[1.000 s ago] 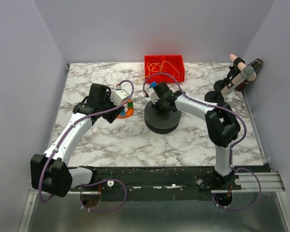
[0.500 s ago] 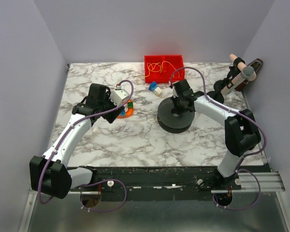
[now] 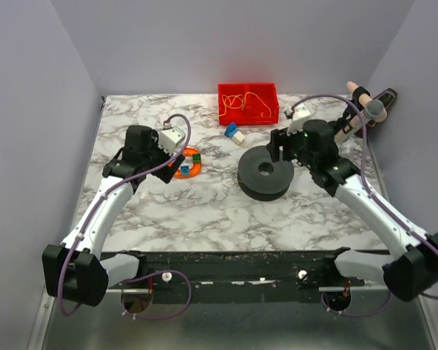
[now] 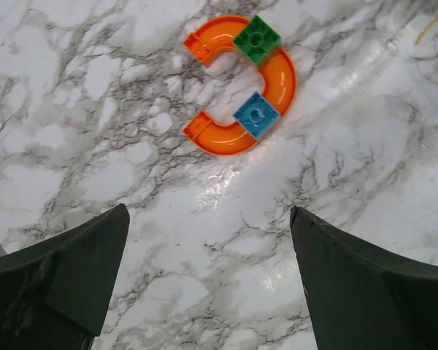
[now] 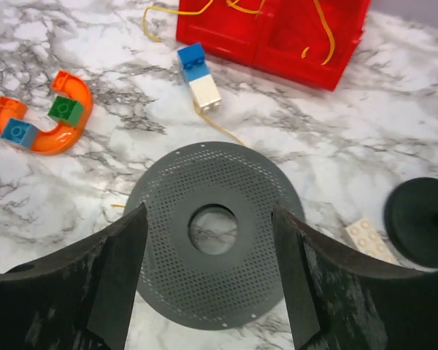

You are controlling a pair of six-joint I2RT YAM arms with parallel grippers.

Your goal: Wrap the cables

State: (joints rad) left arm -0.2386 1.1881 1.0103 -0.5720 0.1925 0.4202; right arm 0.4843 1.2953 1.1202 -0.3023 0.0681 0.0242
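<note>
1. Marble tabletop [image 3: 204, 219] is all that shows between the fingers of the left gripper [image 4: 208, 211]; its jaws are spread wide and hold nothing.
2. Straight ahead of those jaws, clear of both fingertips, lies an orange curved track piece [image 4: 279, 76]. It carries a green block [image 4: 257, 40] at its far bend and a blue block [image 4: 256, 115] nearer the jaws.
3. The right gripper [image 5: 210, 215] is also spread wide and empty. A black perforated spool [image 5: 212, 179] lies flat below it, and the spool's centre hole shows between the two fingers.
4. The cables [image 5: 219, 128] lie ahead of the right jaws, well apart from the fingertips. Most of the thin yellow-orange strands are looped in a red bin [image 5: 277, 44] beyond the spool. One strand spills over the bin's left end onto the table. Another runs from a blue-and-white block [image 5: 201, 76] to the spool's far rim.
5. That block sits between spool and bin, ahead of the left finger.
6. Beside the right finger, past the spool's edge, lie a beige studded brick [image 5: 369, 239] and a black round base [image 5: 423, 219].
</note>
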